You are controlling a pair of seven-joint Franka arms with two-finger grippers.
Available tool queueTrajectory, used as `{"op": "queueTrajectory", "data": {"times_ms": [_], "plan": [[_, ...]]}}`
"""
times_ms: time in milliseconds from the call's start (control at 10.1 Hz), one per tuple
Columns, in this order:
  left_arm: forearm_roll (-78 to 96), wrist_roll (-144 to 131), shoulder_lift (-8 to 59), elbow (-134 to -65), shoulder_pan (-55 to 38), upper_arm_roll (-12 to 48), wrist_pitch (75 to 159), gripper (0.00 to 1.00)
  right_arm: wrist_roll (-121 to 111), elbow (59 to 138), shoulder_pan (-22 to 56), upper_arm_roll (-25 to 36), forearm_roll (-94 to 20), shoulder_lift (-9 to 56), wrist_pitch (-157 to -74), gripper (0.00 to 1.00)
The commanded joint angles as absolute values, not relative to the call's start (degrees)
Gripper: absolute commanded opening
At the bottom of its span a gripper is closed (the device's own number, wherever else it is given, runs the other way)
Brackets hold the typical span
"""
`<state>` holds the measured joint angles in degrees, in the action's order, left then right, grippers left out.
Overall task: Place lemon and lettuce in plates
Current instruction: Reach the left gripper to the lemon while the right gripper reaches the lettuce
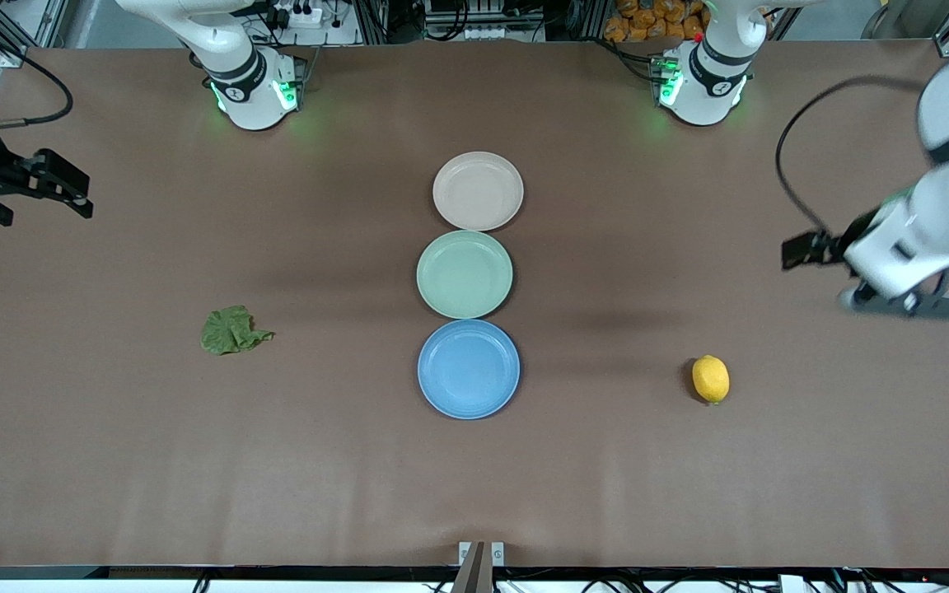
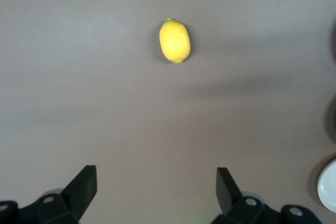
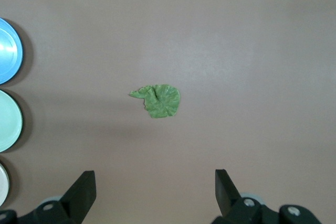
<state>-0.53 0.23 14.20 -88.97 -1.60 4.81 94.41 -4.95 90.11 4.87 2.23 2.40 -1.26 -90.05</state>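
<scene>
So here's where I'm at with the rig. Three plates sit in a line down the middle of the table, touching or nearly so: the beige-pink plate closest to the robot bases, the mint-green plate in the middle, and the blue plate nearest the front camera. All three are bare.

The lemon lies on the table toward the left arm's end, well apart from the plates and about level with the blue one. The lettuce lies toward the right arm's end, also well clear of the plates, roughly level with the gap between the green and blue ones.

My left gripper hangs over bare table at its end, fingers spread wide with nothing between them; in its wrist view the lemon sits ahead of it. My right gripper is up over the table edge at its own end, likewise released and holding nothing, with the lettuce ahead of its fingers.
</scene>
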Motion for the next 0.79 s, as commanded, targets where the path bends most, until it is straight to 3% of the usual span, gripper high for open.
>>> {"op": "queueTrajectory", "data": {"times_ms": [0, 395, 691], "plan": [[-1.76, 1.41, 21.76, -87.80, -1.58, 5.01, 99.99, 1.00, -5.71, 90.18, 5.27, 2.11, 1.32, 2.44, -90.35, 1.00], [-7.44, 0.35, 32.15, -87.45, -3.95, 5.10, 110.11, 1.00, -5.71, 91.93, 4.31, 0.35, 1.32, 12.10, -94.55, 1.00], [-7.56, 0.70, 37.95, -87.28, -3.69, 5.27, 117.58, 1.00, -4.92, 103.66, 3.26, 0.44, 1.32, 13.79, -110.94, 1.00]]}}
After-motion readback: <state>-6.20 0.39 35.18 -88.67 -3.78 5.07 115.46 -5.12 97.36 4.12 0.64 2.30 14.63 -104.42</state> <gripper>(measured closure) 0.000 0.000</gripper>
